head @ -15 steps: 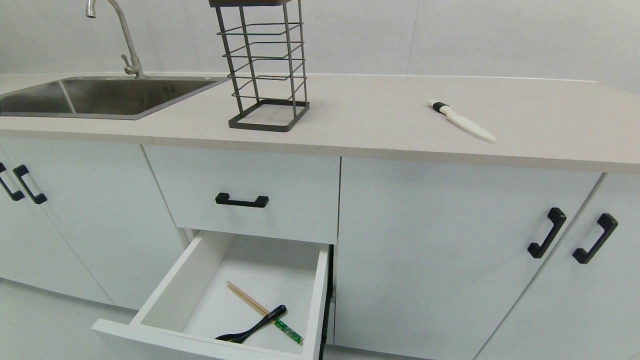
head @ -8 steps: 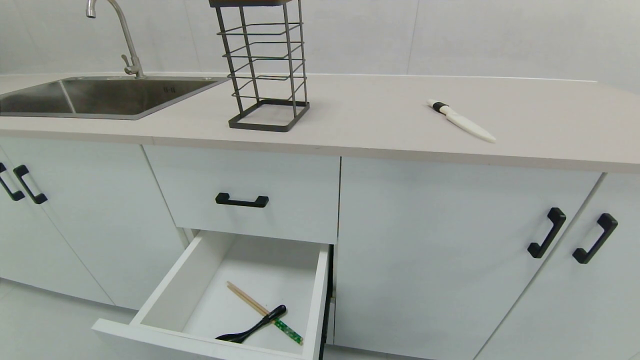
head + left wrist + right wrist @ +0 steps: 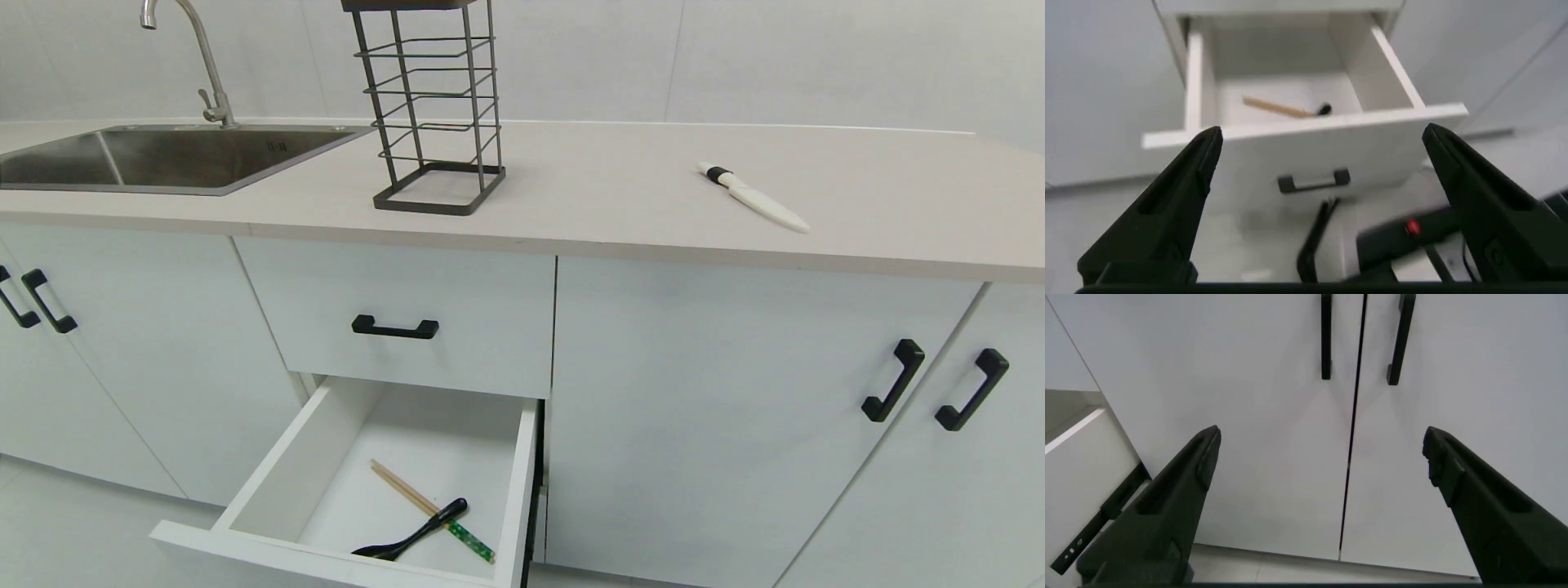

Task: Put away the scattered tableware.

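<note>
A white knife with a black band on its handle lies on the counter at the right. The lower drawer is pulled out; inside lie wooden chopsticks with green ends and a black spoon crossing them. In the left wrist view my left gripper stands open low in front of that drawer, the chopsticks visible past its front panel. My right gripper stands open low before the cabinet doors with black handles.
A tall black wire rack stands on the counter beside the steel sink and faucet. Above the open drawer is a shut drawer with a black handle. Cabinet doors with black handles flank both sides.
</note>
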Available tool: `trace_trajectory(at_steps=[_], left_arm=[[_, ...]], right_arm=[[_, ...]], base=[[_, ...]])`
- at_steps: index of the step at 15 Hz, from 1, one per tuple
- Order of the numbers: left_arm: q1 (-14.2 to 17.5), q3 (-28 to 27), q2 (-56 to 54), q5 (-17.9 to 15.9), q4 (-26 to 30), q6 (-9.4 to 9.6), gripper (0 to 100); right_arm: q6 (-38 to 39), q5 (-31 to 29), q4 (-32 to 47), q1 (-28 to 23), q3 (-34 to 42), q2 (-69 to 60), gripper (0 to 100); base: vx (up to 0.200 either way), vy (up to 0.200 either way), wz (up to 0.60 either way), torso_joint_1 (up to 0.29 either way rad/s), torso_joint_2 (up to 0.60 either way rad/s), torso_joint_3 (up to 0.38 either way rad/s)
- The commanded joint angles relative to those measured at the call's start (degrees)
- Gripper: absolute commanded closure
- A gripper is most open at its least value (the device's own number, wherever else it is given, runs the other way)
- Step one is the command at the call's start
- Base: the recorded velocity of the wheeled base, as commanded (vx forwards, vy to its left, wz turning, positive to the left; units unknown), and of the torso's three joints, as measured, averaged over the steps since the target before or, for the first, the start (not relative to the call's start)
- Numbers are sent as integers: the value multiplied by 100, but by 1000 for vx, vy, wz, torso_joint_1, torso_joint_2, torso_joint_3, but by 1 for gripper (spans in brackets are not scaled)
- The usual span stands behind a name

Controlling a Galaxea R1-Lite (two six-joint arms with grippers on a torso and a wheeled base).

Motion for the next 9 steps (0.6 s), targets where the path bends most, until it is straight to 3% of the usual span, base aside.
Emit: trace_trajectory(at_steps=[1,5,8,9], left_arm=[[-232,-41,1191,-78,100,4,0],[-347,161,2677,-60,47,13,0],[-347,178,3371,-60,-577,4,0],[-355,275,4021,-43,-1025,57,0]], right_arm=[[1,2,-1,2,1,8,0],[1,2,-1,2,1,8,0],[10,2,-1,2,1,8,0],[1,2,-1,2,1,8,0]], base=[[0,0,0,0,0,0],[0,0,0,0,0,0],[0,0,0,0,0,0],[0,0,0,0,0,0]])
